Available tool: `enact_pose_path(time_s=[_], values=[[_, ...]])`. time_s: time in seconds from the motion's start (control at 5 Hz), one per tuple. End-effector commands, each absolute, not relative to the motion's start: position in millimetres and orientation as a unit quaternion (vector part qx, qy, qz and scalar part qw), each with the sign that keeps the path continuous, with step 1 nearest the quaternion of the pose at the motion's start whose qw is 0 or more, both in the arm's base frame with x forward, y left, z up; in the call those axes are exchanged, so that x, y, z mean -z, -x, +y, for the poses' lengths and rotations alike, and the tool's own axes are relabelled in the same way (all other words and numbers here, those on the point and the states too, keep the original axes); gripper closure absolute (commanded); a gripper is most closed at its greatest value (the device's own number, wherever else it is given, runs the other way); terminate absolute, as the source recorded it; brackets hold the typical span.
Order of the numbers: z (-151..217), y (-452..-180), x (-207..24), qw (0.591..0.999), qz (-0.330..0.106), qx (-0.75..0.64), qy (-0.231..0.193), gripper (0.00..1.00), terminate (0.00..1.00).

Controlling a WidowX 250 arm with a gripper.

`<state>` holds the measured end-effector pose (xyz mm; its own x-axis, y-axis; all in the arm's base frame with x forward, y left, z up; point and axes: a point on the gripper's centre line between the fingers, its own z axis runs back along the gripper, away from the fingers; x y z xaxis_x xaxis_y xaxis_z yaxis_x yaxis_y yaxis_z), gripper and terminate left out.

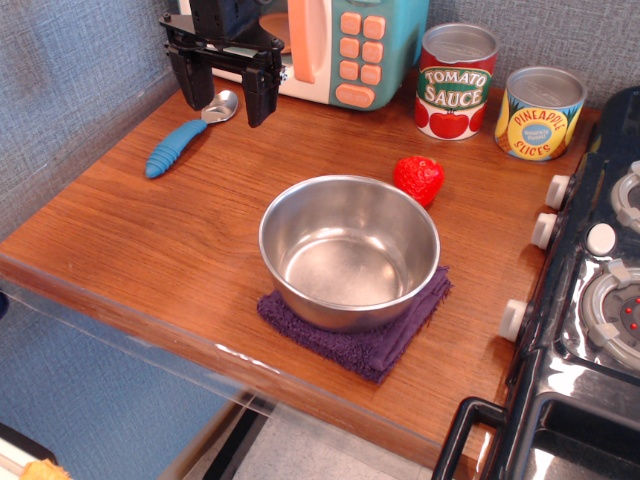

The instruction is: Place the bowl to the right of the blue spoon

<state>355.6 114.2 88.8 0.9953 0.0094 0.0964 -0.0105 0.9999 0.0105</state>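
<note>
Steel bowl (349, 250), shiny and empty, sits on a purple cloth (370, 345) near the front edge of the wooden counter (110, 235). Well apart from it, at back left, lies the blue spoon (186, 137), handle toward the front-left, silver head pointing toward the toy microwave (335, 45).

Gripper (228, 90) hangs right at the spoon's head, black fingers spread wide, nothing between them. Cannot tell its height above the counter from this view.

Red toy strawberry (418, 177) just beside the bowl's far rim. Tomato sauce can (455, 82) and pineapple can (539, 113) at the back right. Toy stove (590, 300) along the right side.

Nothing of the task looks started; bowl ungrasped.

Risks, as I judge them:
- Thin rounded rim, slick metal: a pinch on the wall could slip or tip the bowl.
- Cloth may drag along when the bowl lifts.
- Fingers so near the spoon could knock it and shift the reference.
- Strawberry could get bumped on the way across.
</note>
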Motion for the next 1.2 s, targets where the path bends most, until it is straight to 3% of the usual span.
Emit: enact_pose_path(time_s=[0.0, 0.2, 0.6, 0.8, 1.0], values=[[114.2, -355.6, -88.8, 0.999, -0.048, -0.005, -0.005, 0.0, 0.0], [96.5, -353.8, -105.8, 0.998, -0.068, 0.006, -0.014, 0.0, 0.0], [59.8, -345.9, -127.9, 0.994, -0.094, 0.042, 0.024, 0.0, 0.0], [41.3, -329.8, -124.5, 0.993, -0.09, 0.073, 0.016, 0.0, 0.0], [39.4, -304.3, -99.1, 0.995, -0.062, 0.082, 0.009, 0.0, 0.0]])
